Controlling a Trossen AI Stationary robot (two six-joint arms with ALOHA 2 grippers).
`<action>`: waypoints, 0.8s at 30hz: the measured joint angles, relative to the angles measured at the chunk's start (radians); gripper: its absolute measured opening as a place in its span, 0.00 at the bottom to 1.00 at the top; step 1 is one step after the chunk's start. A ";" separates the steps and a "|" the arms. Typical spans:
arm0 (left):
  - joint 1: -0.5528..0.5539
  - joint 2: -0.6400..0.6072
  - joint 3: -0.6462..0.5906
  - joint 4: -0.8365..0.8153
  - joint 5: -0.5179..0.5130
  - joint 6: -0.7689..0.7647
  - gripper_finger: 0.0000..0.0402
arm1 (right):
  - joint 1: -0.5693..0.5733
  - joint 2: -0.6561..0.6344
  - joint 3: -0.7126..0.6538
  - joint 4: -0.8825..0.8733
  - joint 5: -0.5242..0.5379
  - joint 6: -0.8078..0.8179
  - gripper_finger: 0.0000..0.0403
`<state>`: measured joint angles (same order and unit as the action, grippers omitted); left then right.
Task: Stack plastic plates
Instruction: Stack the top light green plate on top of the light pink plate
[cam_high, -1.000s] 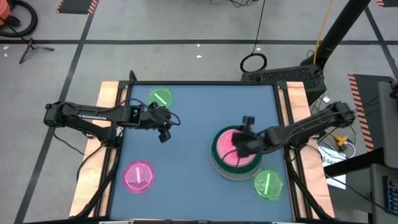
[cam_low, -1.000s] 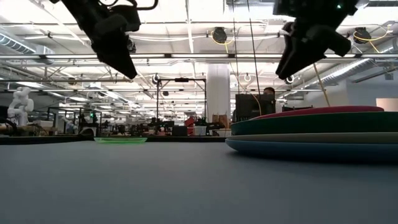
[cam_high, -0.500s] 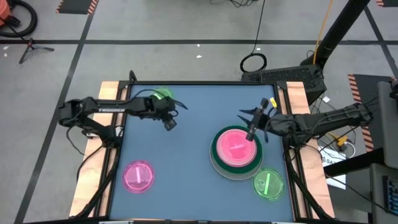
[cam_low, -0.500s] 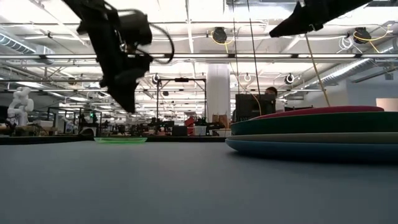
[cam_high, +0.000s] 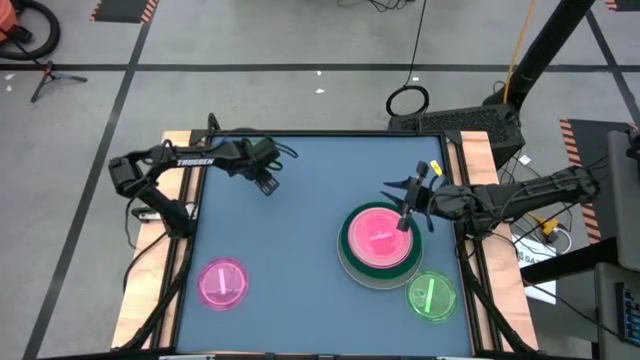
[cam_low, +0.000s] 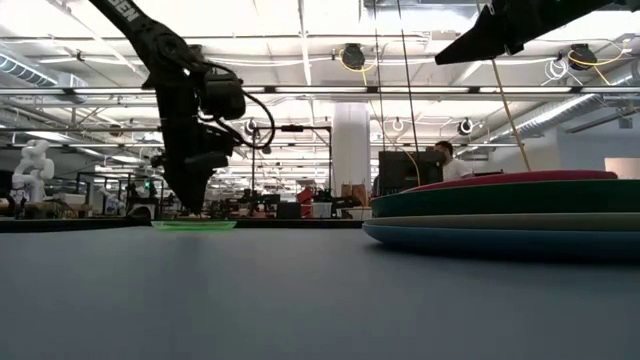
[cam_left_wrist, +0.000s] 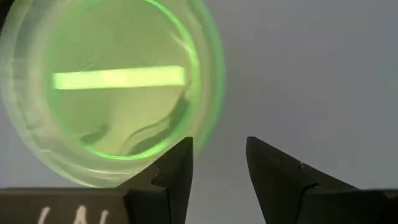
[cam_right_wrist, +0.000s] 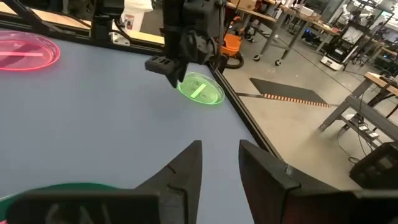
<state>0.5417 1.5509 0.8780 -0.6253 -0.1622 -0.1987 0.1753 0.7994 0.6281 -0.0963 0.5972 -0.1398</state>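
A stack of large plates (cam_high: 378, 243) sits right of centre, pink on top, then green, grey-white and blue (cam_low: 500, 235). Small translucent plates lie apart: pink (cam_high: 221, 282) near left, green (cam_high: 432, 297) near right, and another green one (cam_left_wrist: 112, 81) far left, hidden under my left arm in the high view. My left gripper (cam_left_wrist: 217, 155) is open just over this plate's rim (cam_low: 193, 225), one finger over the plate, one outside it. My right gripper (cam_high: 402, 205) is open, raised at the stack's far right side.
The table's (cam_high: 300, 230) middle lies bare between the small plates and the stack. Wooden rails (cam_high: 175, 160) run along the left and right edges. In the right wrist view the left arm (cam_right_wrist: 186, 37) stands over the far green plate (cam_right_wrist: 200, 88).
My left gripper has swung toward the far left corner and come down over the small green plate. My right gripper has left the pink plate lying on the stack, risen and drawn back toward the far right, then held still.
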 joint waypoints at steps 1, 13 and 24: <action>-0.003 0.004 0.000 0.000 0.018 0.008 0.39 | 0.000 0.000 0.000 -0.001 0.000 0.000 0.24; -0.043 0.103 0.001 0.068 0.005 0.014 0.39 | 0.000 0.000 0.000 -0.014 0.000 0.023 0.24; -0.044 0.133 0.003 0.090 -0.015 0.033 0.39 | 0.000 0.000 0.001 -0.014 0.000 0.038 0.24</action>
<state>0.4976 1.6835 0.8806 -0.5358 -0.1776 -0.1662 0.1753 0.7994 0.6289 -0.1104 0.5972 -0.1021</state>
